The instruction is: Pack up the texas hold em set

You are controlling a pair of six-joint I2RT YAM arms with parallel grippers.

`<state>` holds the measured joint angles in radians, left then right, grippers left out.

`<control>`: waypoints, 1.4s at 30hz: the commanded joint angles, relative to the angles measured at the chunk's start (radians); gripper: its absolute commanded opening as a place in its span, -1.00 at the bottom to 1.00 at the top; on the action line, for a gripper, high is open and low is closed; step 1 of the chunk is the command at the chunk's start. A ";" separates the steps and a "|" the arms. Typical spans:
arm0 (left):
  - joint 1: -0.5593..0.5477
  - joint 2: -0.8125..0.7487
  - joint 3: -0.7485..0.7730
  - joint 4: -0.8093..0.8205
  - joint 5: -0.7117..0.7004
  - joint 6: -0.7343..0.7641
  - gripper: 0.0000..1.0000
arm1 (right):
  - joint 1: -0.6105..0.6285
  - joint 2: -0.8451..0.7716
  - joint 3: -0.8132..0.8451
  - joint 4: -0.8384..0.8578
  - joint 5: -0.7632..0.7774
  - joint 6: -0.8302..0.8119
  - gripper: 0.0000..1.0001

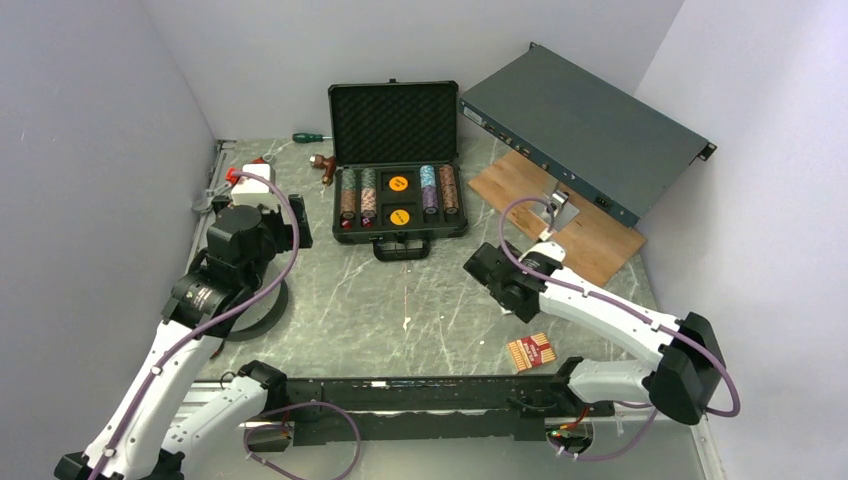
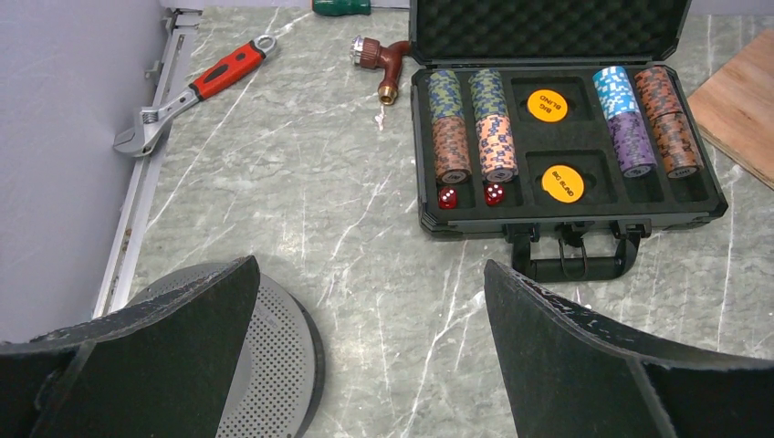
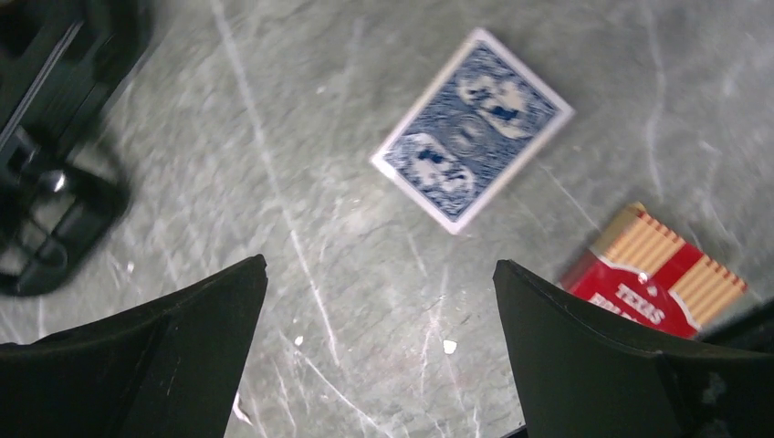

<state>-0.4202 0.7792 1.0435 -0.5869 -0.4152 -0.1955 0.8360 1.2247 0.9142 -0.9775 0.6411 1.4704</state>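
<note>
Right wrist view: my right gripper has its jaws spread wide with nothing between them, hanging over bare table. The blue card deck lies flat just ahead, turned diagonally. The red card deck lies flat too, near my right finger. Frame is smeared, so the edges are soft.

Left gripper is also wide and empty, parked above a round perforated grey disc and facing the black case.

The case is open at mid-table, foam lid up. Chip stacks fill the outer slots, two red dice sit in front of the left ones, and orange BIG BLIND buttons sit in the two centre wells. Both decks are outside the case, on the right side.

Step, as I judge it: pick up the blue deck. To do it well:
- Rotate my wrist so the jaws line up across the short sides.
- Centre over the deck.
- Go down until the fingertips reach the table, since it is thin and flat.
- Close gently so it doesn't skid.
- Keep clear of the red deck.

A centre well looks like its home, though the button there may get in the way.
</note>
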 commanded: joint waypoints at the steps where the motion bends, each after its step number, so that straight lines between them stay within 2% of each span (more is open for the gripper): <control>1: -0.003 -0.016 0.009 0.039 0.018 0.010 0.99 | -0.017 -0.034 -0.027 -0.180 0.076 0.368 0.94; 4: -0.003 -0.017 0.009 0.039 0.020 0.011 0.99 | -0.052 -0.026 -0.037 -0.197 0.079 0.395 0.94; 16: -0.003 -0.014 0.009 0.038 0.030 0.007 0.99 | -0.286 -0.004 -0.096 0.033 -0.049 0.141 0.94; 26: -0.003 -0.012 0.010 0.039 0.035 0.008 0.99 | -0.320 0.062 -0.150 0.166 -0.138 0.120 0.89; 42: -0.003 -0.015 0.010 0.038 0.038 0.007 0.99 | -0.337 0.161 -0.183 0.232 -0.140 0.139 0.80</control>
<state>-0.4202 0.7738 1.0435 -0.5869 -0.3893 -0.1959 0.5076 1.3708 0.7425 -0.7727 0.4957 1.5963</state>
